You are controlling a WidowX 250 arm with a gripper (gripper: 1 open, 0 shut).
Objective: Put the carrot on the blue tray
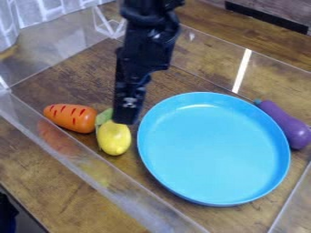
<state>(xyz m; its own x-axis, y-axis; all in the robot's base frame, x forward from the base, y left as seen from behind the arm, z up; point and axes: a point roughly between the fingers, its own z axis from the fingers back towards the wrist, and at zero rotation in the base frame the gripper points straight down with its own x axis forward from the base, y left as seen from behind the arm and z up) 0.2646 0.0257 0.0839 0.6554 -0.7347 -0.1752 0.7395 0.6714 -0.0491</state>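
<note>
The orange carrot (71, 116) with dark stripes lies on the wooden table at the left, one end pointing right toward the gripper. My gripper (125, 115) hangs just right of the carrot's right end and above the lemon, turned edge-on to the camera. It is open and holds nothing. The big round blue tray (219, 150) lies to the right of the gripper with nothing on it.
A yellow lemon (115, 138) lies between the carrot and the tray, just below the fingertips. A purple eggplant (288, 124) rests against the tray's right rim. Clear plastic walls (36, 55) enclose the table at the left and front.
</note>
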